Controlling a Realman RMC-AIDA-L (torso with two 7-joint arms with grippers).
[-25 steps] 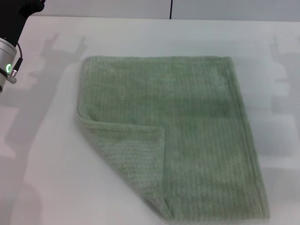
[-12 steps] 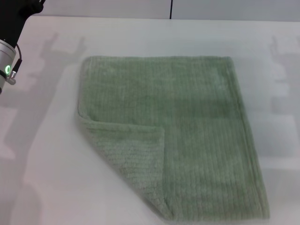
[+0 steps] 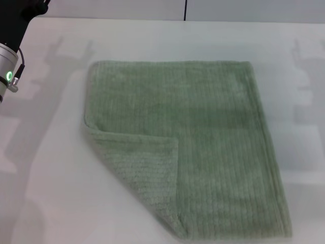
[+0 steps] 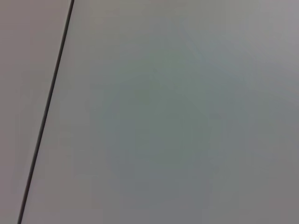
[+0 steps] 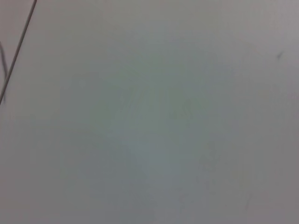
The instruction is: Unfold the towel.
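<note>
The pale sage-green ribbed towel (image 3: pixel 203 132) lies flat on the white table (image 3: pixel 45 168) in the head view. Its near-left corner (image 3: pixel 144 173) is folded over onto the cloth as a triangular flap. At the far left edge of the head view only part of my left arm (image 3: pixel 9 56) shows, black and silver with a green light, well away from the towel. Neither gripper shows in any view. Both wrist views hold only a plain pale surface with a thin dark line.
The table's far edge (image 3: pixel 152 19) runs along the top of the head view, with a dark vertical seam (image 3: pixel 185 10) in the wall behind. Faint arm shadows fall on the table at both sides.
</note>
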